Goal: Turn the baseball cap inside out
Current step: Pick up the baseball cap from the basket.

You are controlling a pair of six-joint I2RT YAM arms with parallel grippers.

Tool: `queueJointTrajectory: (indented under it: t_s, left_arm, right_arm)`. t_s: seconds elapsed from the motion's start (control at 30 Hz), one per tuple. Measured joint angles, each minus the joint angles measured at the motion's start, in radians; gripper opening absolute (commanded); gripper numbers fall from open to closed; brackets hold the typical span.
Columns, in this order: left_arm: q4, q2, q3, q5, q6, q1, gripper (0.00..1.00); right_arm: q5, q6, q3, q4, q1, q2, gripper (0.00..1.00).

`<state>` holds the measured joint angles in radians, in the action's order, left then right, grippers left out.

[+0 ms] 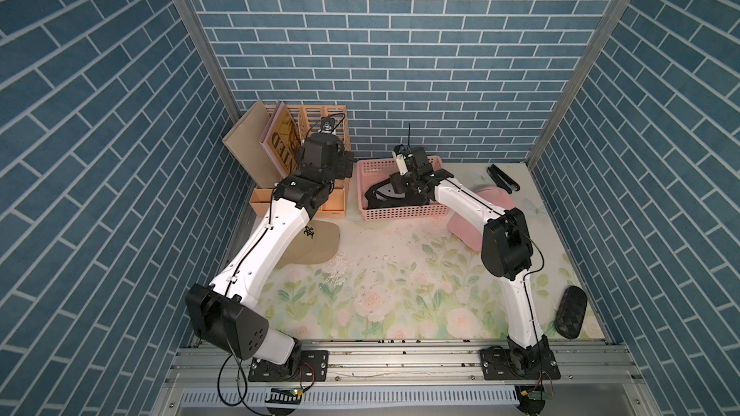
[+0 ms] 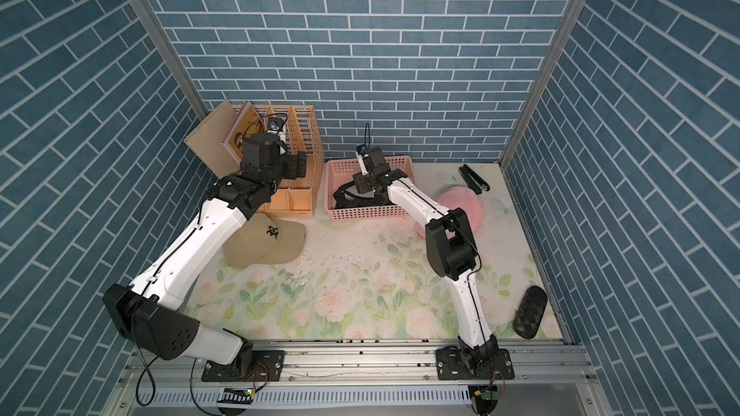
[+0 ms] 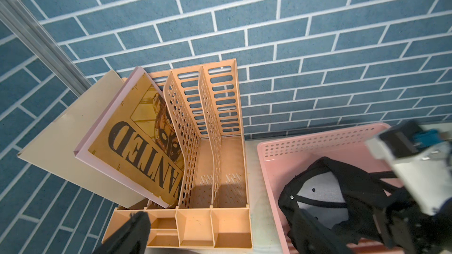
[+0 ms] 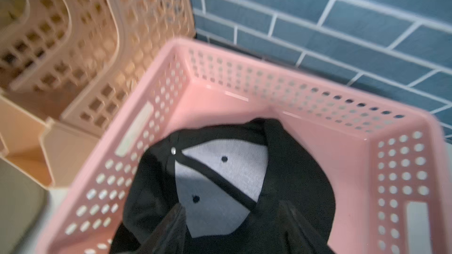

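– Black cloth lies between the fingers of your right gripper [image 4: 232, 206]; they stand apart, one either side of the grey lining [image 4: 220, 174]. Whether they touch it, can't tell.
– And the other?
– Your left gripper [image 3: 221, 213] is spread wide, nothing in it, hovering by the orange file rack [image 3: 220, 118].
– Where's the cap?
– The black cap [image 4: 293, 167] sits in the pink basket [image 4: 269, 86], toward its rack-side wall, lining and seam tapes up. Crown looks already turned. Expect it light and floppy, apt to fold back. Pinch the band at the rim or a seam tape; cloth there is doubled and should hold.
– Anything else close?
– Tan cap [image 1: 320, 250] under your left arm, pink cap [image 1: 464, 230] beside your right, both on the mat.
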<state>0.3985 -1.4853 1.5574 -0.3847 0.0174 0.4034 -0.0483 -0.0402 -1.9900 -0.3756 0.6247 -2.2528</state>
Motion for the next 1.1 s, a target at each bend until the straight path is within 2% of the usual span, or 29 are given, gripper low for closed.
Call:
queueJointTrajectory:
  t_s: [0.17, 0.37, 0.6, 0.87, 1.1]
  left_arm:
    - [0.005, -0.011, -0.052, 0.001, 0.000, 0.056, 0.95]
    - [0.015, -0.021, -0.077, 0.008, 0.003, 0.073, 0.96]
    - [0.016, -0.021, -0.077, 0.012, 0.009, 0.073, 0.96]
    - [0.019, -0.021, -0.077, 0.017, 0.011, 0.075, 0.96]
    - [0.032, -0.021, -0.075, 0.020, 0.010, 0.075, 0.96]
  right_arm:
    - [0.066, 0.173, 0.000, -0.111, 0.003, -0.023, 0.62]
    - [0.138, 0.282, -0.001, -0.135, -0.002, -0.023, 0.61]
    - [0.203, 0.319, 0.041, -0.138, -0.024, -0.004, 0.61]
    - [0.214, 0.336, -0.079, -0.173, -0.041, -0.047, 0.57]
    - [0.208, 0.333, -0.078, -0.145, -0.042, -0.100, 0.60]
